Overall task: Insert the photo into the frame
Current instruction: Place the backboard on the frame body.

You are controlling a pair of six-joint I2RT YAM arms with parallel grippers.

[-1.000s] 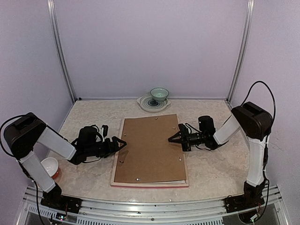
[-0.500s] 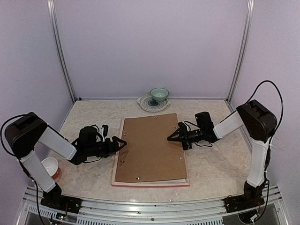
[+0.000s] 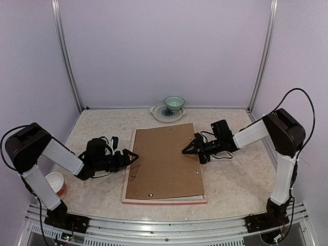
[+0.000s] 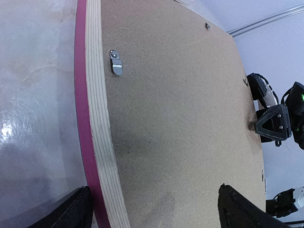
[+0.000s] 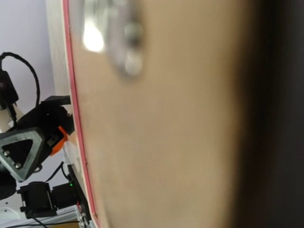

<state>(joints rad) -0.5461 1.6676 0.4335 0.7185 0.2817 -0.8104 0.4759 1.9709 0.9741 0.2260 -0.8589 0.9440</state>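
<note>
the frame (image 3: 154, 202) lies face down in the middle of the tabletop, a little toward the near edge, pale wood back up and a pink strip showing along its near rail. the brown hardboard backing (image 3: 164, 164) lies slightly askew on it, not yet seated, and covers most of the opening, so the photo is not visible anywhere; it is most likely already under the board, which would leave the task near its end. what seems left is straightening and seating the board, then turning the small metal clips (image 4: 116, 62) on it over the rails, though whether any is locked cannot be told. the left gripper (image 3: 134, 158) is held low at the frame's left rail, arm stretched flat along the table from the near left corner, its claw released and spread wide across that rail, grasping nothing. the right gripper (image 3: 189, 152) reaches in from the right edge, forearm low, tips over the board's right margin near a clip, its claw also looking released; its own camera is too blurred to confirm.
</note>
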